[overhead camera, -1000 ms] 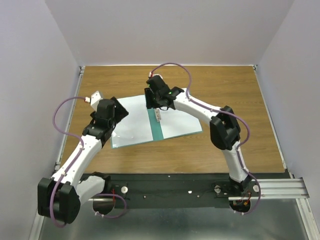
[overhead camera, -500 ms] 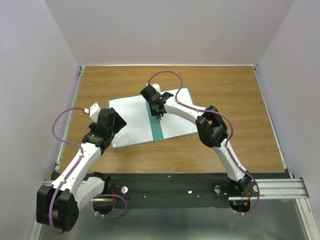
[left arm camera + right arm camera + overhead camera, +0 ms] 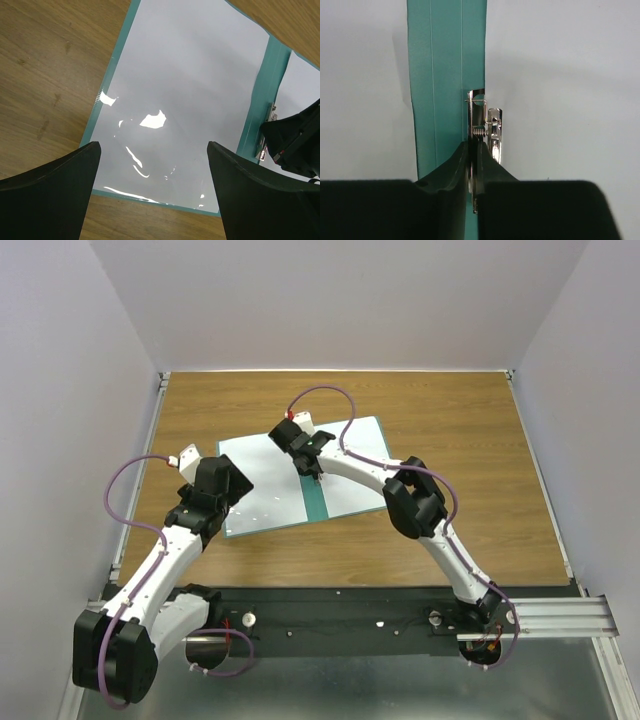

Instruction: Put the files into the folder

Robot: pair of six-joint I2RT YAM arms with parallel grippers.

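**Teal folder lies open, right arm pinching its clip**

Teal-green and spread flat, the folder (image 3: 316, 504) sits near the middle of the wooden surface (image 3: 450, 420), turned a little so its spine runs slightly off straight. A white sheet shows on each half. The files (image 3: 362, 468) cover both sides almost to the edges, leaving only a thin teal border and the spine strip between them. The left half has a glossy look, with bright glare patches across it in the left wrist view, so a clear leaf (image 3: 165, 100) seems to lie over the paper there.

The right arm reaches across from its base to the spine. Its right end effector (image 3: 314, 472) is down on the folder at the small metal clip (image 3: 488, 131). From the right wrist camera, the two dark fingers stand almost together with the clip's thin upright plate pinched between them, and the little spring and lever show just above the fingertips. The clip sits on the right edge of the teal spine strip, against the right-hand sheet.

The left arm bends in from the other side. Its left end effector (image 3: 235, 478) hangs above the near left part of the folder with the fingers spread wide apart and nothing between them. It does not touch the folder. Purple cables (image 3: 130, 475) loop over both arms.
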